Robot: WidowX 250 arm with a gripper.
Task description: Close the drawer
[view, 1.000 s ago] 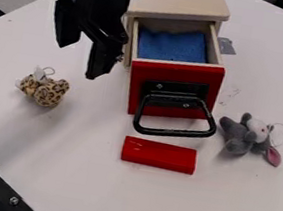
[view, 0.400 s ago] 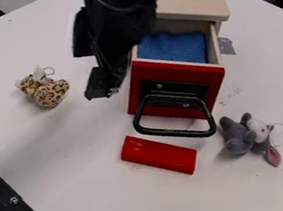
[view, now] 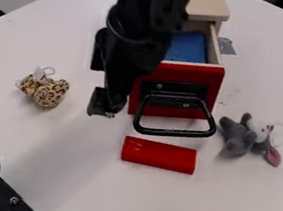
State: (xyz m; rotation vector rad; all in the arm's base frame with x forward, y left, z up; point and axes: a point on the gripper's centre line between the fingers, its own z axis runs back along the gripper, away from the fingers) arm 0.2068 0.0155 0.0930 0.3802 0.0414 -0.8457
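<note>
While the red-fronted drawer (view: 176,72) is left pulled out of the pale wooden cabinet (view: 209,6), a blue textured piece (view: 187,48) is held inside it, partly hidden by the arm. The gripper (view: 99,81) is seen beside the drawer front's left edge in the view, its jaws parted, with nothing gripped; whether the drawer is touched cannot be told.
</note>
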